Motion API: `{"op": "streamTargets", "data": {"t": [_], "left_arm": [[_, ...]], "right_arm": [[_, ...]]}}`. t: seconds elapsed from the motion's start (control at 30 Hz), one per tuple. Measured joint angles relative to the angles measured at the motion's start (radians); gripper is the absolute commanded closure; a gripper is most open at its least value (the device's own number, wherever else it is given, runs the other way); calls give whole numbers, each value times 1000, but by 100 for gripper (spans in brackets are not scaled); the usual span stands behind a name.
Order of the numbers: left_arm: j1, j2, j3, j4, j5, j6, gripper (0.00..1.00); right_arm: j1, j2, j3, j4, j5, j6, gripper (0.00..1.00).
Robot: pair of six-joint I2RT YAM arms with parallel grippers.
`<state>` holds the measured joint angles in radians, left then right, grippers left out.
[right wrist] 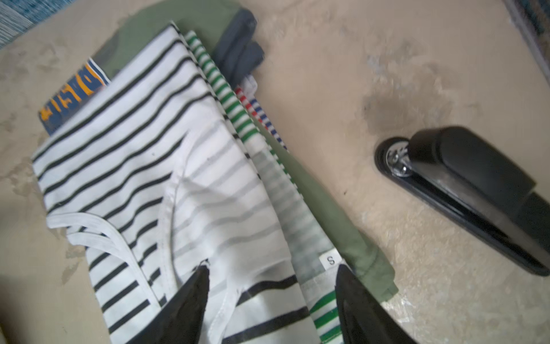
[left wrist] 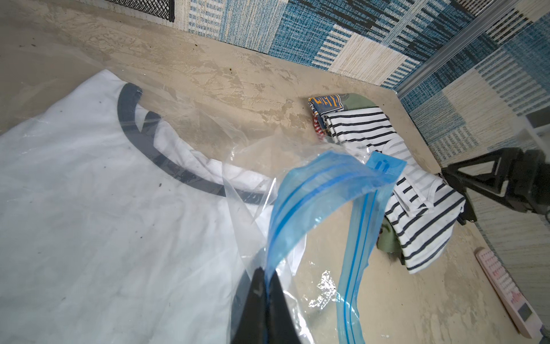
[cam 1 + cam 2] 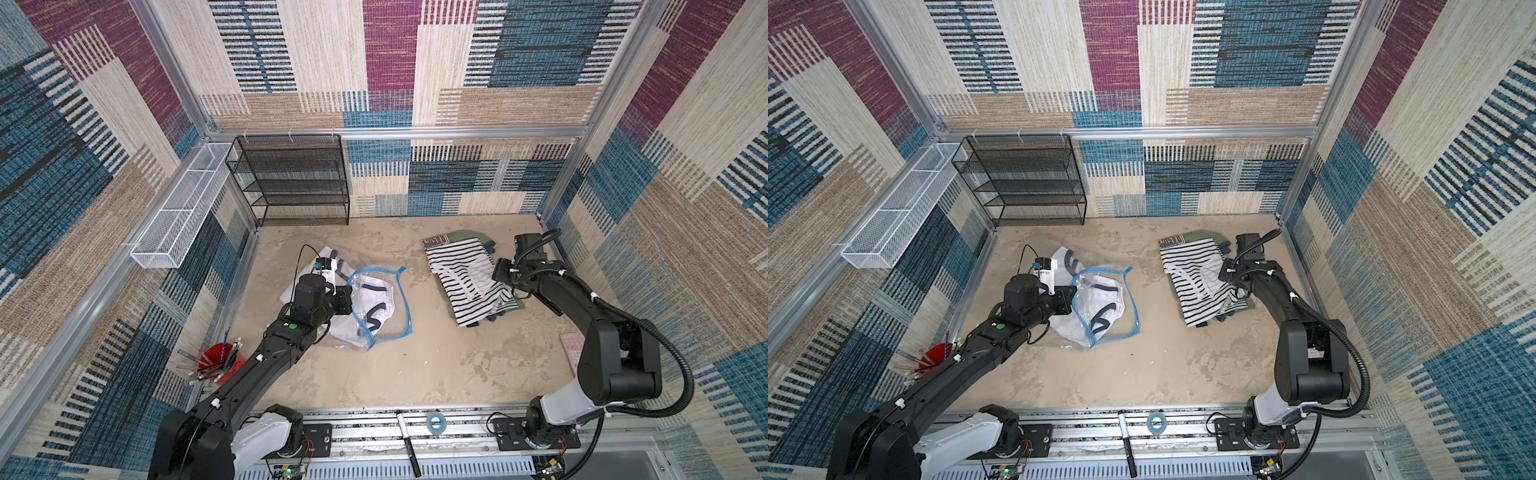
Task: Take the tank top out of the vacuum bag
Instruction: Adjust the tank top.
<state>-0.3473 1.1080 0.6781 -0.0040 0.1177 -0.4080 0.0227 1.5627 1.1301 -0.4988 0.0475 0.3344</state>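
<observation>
The clear vacuum bag [image 3: 406, 307] [image 3: 1136, 307] lies left of centre on the table, its blue zip strip [image 2: 312, 202] lifted and curled open. A white tank top with dark trim [image 3: 374, 305] [image 2: 104, 208] lies wholly inside it. My left gripper [image 3: 353, 296] [image 2: 265, 275] is shut on the bag's blue zip edge. My right gripper [image 3: 500, 272] [image 1: 272, 269] stands open just over a black-and-white striped top [image 3: 461, 274] [image 1: 134, 143], which lies on a pile of folded clothes at the right. Nothing is between its fingers.
A black stapler [image 1: 470, 190] lies beside the clothes pile, and a pink calculator [image 2: 506, 292] near the right wall. A black mesh shelf [image 3: 291, 183] and a white wire basket [image 3: 178, 216] stand at the back left. A red cup of pencils [image 3: 216, 361] sits front left.
</observation>
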Motion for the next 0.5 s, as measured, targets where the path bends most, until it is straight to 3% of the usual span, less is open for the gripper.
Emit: {"op": "streamTargets", "data": {"t": [0.07, 0.2, 0.5], "left_arm": [[0, 14, 10, 0, 0, 0, 100], [0, 24, 26, 0, 0, 0, 100], [0, 25, 26, 0, 30, 0, 100]], "right_arm": [[0, 62, 73, 10, -18, -14, 49], [3, 132, 96, 6, -29, -18, 49], [3, -188, -269, 31, -66, 68, 50]]}}
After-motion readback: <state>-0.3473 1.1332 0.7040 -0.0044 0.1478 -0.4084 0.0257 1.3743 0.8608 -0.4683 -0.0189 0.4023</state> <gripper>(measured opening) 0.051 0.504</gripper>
